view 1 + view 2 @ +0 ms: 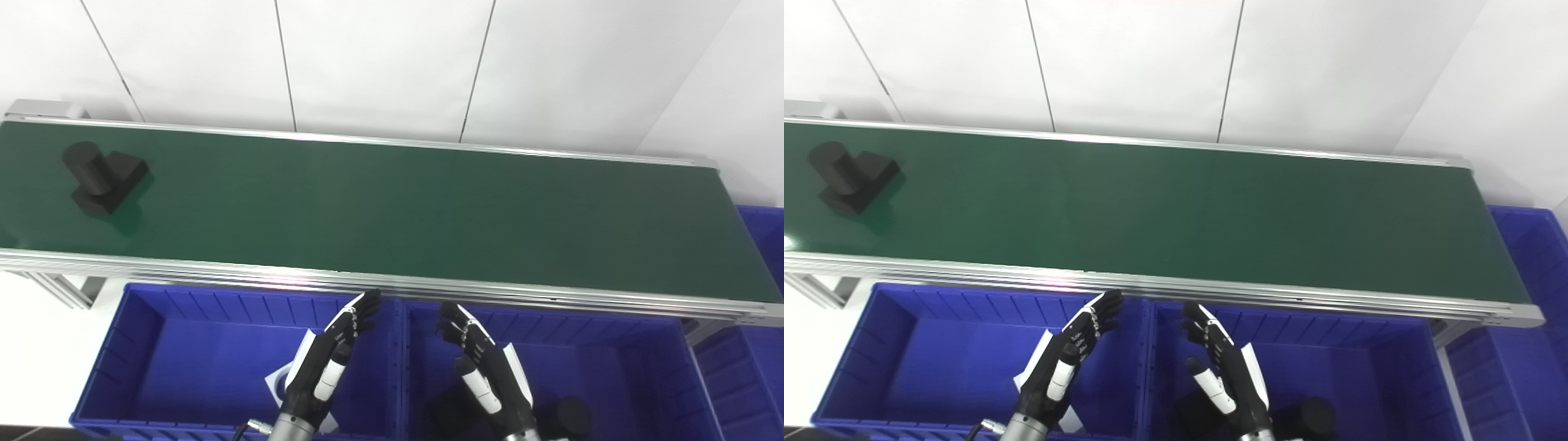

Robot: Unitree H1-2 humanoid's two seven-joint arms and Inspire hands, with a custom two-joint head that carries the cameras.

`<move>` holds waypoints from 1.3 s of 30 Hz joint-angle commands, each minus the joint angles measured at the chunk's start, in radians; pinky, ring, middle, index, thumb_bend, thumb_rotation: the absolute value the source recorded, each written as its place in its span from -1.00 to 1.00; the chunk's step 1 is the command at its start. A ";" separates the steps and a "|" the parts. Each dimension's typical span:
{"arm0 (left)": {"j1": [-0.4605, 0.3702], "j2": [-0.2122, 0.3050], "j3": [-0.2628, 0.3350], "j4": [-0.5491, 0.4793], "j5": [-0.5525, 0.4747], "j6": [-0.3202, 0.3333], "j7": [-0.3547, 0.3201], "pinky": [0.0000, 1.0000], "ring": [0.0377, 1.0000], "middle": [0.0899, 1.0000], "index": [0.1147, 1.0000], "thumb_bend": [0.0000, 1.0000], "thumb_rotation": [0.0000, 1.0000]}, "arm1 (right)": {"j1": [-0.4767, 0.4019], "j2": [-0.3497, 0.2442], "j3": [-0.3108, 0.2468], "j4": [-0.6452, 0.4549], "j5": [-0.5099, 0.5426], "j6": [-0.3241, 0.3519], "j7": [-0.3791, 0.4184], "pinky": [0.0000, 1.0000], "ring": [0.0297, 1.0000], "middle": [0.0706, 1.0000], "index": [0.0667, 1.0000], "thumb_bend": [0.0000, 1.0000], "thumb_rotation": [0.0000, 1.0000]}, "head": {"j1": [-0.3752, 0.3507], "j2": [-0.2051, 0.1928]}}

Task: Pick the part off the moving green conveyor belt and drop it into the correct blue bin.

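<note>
Fingers [358,312] spread, both hands empty above the blue bins [202,361]; wait until the black part [104,177] rides the conveyor belt [398,214] within reach.

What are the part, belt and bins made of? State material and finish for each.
Part: matte black, likely plastic; no glints. Belt: smooth green rubber or PVC, faint sheen, between brushed aluminium rails. Bins: glossy blue moulded plastic with ribbed walls.
</note>
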 commanded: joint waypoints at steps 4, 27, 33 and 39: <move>-0.012 -0.020 -0.009 -0.009 0.014 -0.044 0.003 0.77 0.80 0.79 0.73 0.44 1.00 | -0.005 0.000 -0.012 -0.021 0.017 -0.038 0.030 0.64 0.70 0.75 0.76 0.50 0.75 | 0.006 -0.001; -0.003 -0.010 -0.002 -0.017 -0.002 -0.043 -0.009 0.78 0.81 0.79 0.73 0.46 1.00 | 0.001 0.015 -0.013 -0.022 0.004 -0.038 0.037 0.64 0.70 0.75 0.76 0.54 0.74 | -0.046 -0.006; -0.002 0.002 0.007 -0.022 -0.015 -0.042 -0.017 0.79 0.82 0.80 0.74 0.56 1.00 | 0.000 0.018 0.002 -0.024 -0.016 -0.038 0.022 0.65 0.69 0.76 0.77 0.52 0.75 | -0.122 0.005; -0.006 0.025 0.032 -0.037 -0.048 -0.042 -0.046 0.82 0.84 0.81 0.76 0.64 1.00 | -0.016 0.033 0.031 -0.016 -0.047 -0.038 -0.016 0.62 0.66 0.76 0.77 0.54 0.75 | -0.226 0.037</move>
